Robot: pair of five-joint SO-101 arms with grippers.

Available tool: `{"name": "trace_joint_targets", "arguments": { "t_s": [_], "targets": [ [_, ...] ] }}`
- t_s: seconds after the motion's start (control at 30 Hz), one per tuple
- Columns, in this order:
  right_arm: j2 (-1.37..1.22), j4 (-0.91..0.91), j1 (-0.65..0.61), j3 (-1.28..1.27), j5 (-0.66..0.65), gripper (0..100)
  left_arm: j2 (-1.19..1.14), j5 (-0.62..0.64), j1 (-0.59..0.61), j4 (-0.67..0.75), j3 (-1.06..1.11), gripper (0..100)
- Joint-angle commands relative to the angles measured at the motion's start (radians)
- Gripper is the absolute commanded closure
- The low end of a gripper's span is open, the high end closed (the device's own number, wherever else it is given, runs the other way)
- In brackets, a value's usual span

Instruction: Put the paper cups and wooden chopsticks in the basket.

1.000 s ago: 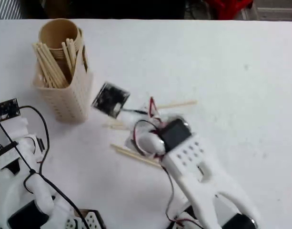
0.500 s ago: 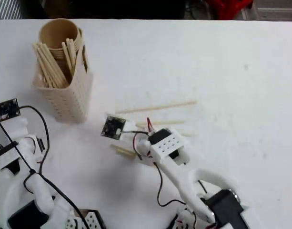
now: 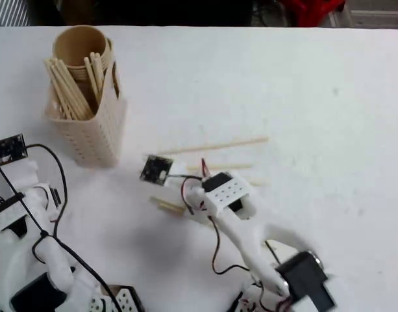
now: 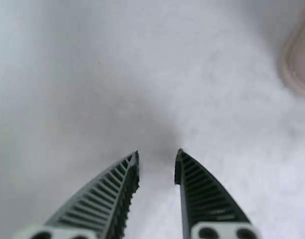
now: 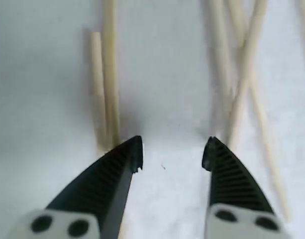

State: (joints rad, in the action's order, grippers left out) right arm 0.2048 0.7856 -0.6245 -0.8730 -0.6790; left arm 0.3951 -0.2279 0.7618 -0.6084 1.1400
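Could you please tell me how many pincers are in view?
2. The left pincer is open above the table; the right pincer is open too, with loose chopsticks lying to both sides of it.

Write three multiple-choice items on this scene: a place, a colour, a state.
1. Where on the table does the basket stand in the high view?
A. lower right
B. upper left
C. centre

2. What colour is the paper cup in the basket?
A. blue
B. red
C. tan

3. How is the right gripper?
A. open, holding nothing
B. shut on a chopstick
C. shut on a cup

Answers:
1 B, it stands near the upper left corner.
2 C, its rim and inside are tan.
3 A, its jaws stand apart over loose chopsticks.
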Motion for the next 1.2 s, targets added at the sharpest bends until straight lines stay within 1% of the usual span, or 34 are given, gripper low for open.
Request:
{"name": "trace_joint_targets", "arguments": {
  "t_s": [0.0, 0.1, 0.2, 0.3, 0.47, 0.6, 0.67, 0.8, 0.83, 0.87, 1.0, 1.17],
  "targets": [
    [0.139, 0.110, 0.004, 0.049, 0.035, 79.0, 0.016, 0.006, -0.012, 0.020, -0.002, 86],
    [0.191, 0.171, -0.058, 0.026, 0.038, 79.0, 0.016, 0.006, -0.012, 0.020, -0.002, 86],
    [0.180, 0.150, -0.104, -0.012, 0.038, 79.0, 0.016, 0.006, -0.012, 0.020, -0.002, 86],
    [0.134, 0.104, -0.102, -0.040, 0.038, 79.0, 0.016, 0.006, -0.012, 0.020, -0.002, 86],
    [-0.013, 0.047, -0.102, -0.046, 0.037, 79.0, 0.016, 0.006, -0.012, 0.020, -0.002, 86],
    [-0.093, 0.074, -0.091, 0.009, 0.037, 79.6, 0.016, 0.006, -0.012, 0.020, -0.002, 86],
    [-0.113, 0.087, -0.084, 0.034, 0.037, 83.4, 0.016, 0.006, -0.012, 0.020, -0.002, 86],
    [-0.113, 0.087, -0.077, 0.038, 0.040, 97.0, 0.016, 0.006, -0.012, 0.020, -0.002, 86],
    [-0.111, 0.087, -0.077, 0.040, 0.055, 98.7, 0.016, 0.006, -0.012, 0.020, -0.002, 86],
    [-0.110, 0.087, -0.077, 0.040, 0.074, 98.1, 0.016, 0.006, -0.012, 0.020, -0.002, 86],
    [-0.024, 0.094, -0.068, 0.040, 0.095, 98.3, 0.016, 0.006, -0.012, 0.020, -0.002, 86],
    [0.205, 0.122, -0.010, 0.041, 0.166, 98.3, 0.016, 0.006, -0.012, 0.020, -0.002, 86]
  ]
}}
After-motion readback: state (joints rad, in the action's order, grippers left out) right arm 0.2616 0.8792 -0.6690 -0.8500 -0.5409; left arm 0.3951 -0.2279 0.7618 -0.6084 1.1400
